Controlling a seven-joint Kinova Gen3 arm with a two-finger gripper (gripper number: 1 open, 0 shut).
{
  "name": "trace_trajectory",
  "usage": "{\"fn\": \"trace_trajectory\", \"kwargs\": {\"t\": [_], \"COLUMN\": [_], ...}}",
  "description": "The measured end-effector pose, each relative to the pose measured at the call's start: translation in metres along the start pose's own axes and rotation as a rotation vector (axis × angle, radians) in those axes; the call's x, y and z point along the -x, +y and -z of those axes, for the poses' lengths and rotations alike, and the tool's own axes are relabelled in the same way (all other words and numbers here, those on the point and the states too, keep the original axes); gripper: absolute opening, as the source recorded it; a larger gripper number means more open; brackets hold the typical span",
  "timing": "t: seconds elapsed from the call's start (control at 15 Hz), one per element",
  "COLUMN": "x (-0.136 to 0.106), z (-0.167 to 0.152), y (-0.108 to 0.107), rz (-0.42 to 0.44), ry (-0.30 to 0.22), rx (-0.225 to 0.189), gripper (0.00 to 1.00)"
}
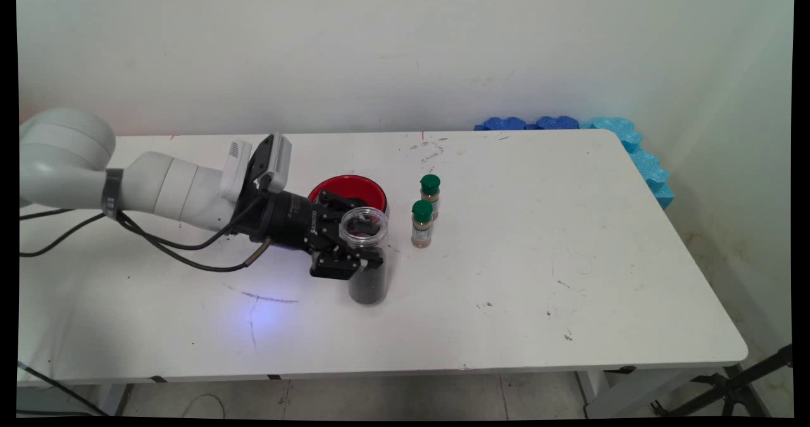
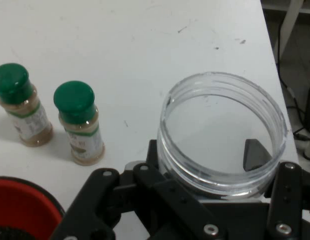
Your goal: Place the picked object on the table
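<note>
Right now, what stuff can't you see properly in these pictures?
- Clear jar: the main view shows dark contents low down; in the hand view the gripper hides everything below its rim.
- Red bowl: the gripper covers its front in the main view; the hand view's bottom edge cuts it off.
- Two green-capped spice bottles: label print too small.
</note>
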Motion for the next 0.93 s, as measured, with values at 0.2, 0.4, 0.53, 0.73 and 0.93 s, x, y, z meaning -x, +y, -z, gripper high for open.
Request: {"fn": "trace_trajectory", "kwargs": {"t": [0.2,0.4,0.53,0.73,0.93], "x": [0.005,0.012,0.016,0.020,0.023], "z": [-0.001,-0.004,-0.004,-0.005,-0.006], "y": [0.000,0.000,-0.001,-0.001,0.000], "rz": [0.002,0.005,0.009,0.015,0.021], "ry": [-0.002,-0.004,-0.004,-0.003,-0.001], "rx": [0.000,0.000,0.000,0.002,0.006], "gripper": [0.00,0.00,0.00,0.00,1.00]}}
